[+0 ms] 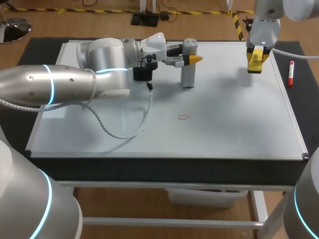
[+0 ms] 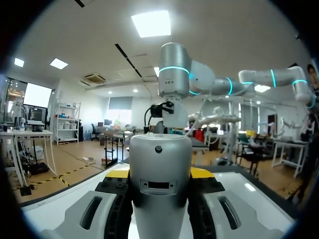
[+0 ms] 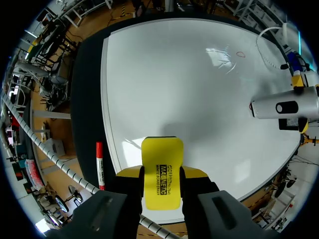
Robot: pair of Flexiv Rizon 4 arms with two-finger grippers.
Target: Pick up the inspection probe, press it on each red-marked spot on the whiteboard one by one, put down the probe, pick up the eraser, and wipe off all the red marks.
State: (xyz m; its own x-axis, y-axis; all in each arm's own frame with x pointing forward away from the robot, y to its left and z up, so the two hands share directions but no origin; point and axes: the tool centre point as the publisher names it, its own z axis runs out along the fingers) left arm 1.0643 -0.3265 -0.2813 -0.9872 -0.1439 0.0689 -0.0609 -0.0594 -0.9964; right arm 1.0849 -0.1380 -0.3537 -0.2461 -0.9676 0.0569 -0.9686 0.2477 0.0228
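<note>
The grey cylindrical inspection probe point(image 1: 188, 67) stands upright on the far middle of the whiteboard point(image 1: 229, 134), and my left gripper point(image 1: 192, 59) is shut on its upper part. In the left wrist view the probe point(image 2: 160, 179) fills the space between the yellow-tipped fingers point(image 2: 201, 173). My right gripper point(image 1: 255, 60) hangs above the board's far right, shut on the yellow eraser point(image 1: 254, 62). The eraser point(image 3: 162, 172) sticks out ahead of that gripper's fingers point(image 3: 192, 173). One small red mark point(image 1: 183, 117) lies mid-board, nearer than the probe; it also shows in the right wrist view as the red mark point(image 3: 240, 54).
A red marker pen point(image 1: 290, 73) lies on the dark mat just off the board's right edge; the right wrist view shows this marker point(image 3: 99, 164) beside the gripper. A coiled white cable point(image 1: 124, 133) from my left arm trails over the board's left half.
</note>
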